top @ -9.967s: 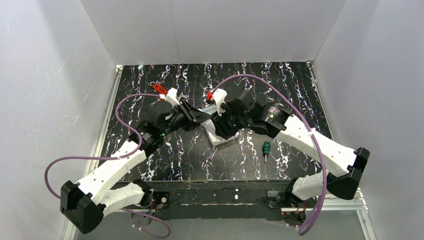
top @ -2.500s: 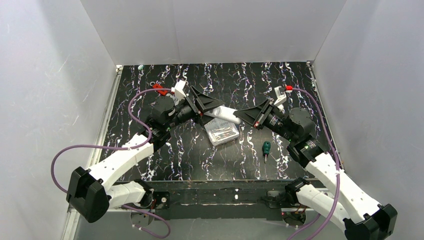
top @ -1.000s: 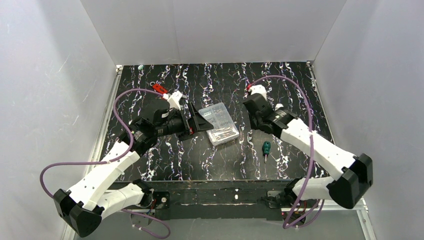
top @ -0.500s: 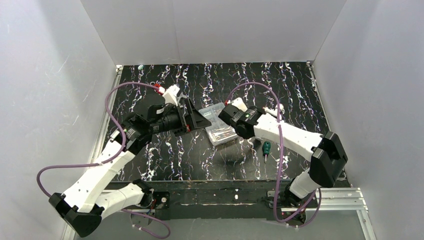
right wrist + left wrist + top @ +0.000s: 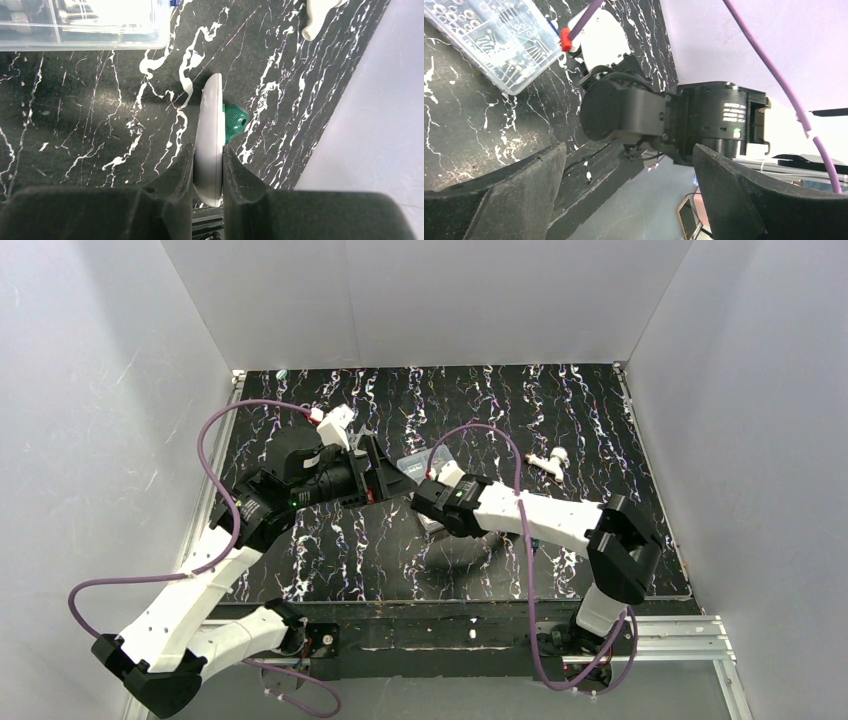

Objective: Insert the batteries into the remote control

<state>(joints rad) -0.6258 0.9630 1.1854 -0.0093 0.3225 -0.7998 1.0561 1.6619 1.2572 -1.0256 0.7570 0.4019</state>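
Note:
The remote control (image 5: 209, 125) is a slim white handset seen edge-on in the right wrist view, held above the table. My right gripper (image 5: 207, 155) is shut on its near end, with both black fingers pressed flat against its sides. In the top view the right arm's wrist (image 5: 447, 506) lies across the middle of the table and hides the remote. My left gripper (image 5: 385, 476) hangs wide open and empty just left of it, facing that wrist (image 5: 624, 107). No batteries show in any view.
A clear compartment box of small parts (image 5: 418, 466) (image 5: 499, 42) (image 5: 80, 25) lies between the two grippers. A green screwdriver handle (image 5: 234, 121) sits on the black marbled table behind the remote. A small white piece (image 5: 549, 459) (image 5: 320, 15) lies at the right.
My right arm has swung left and low across the table's middle, over the clear box, keeping its grip on the remote. The left arm has drawn slightly back and left, still open.

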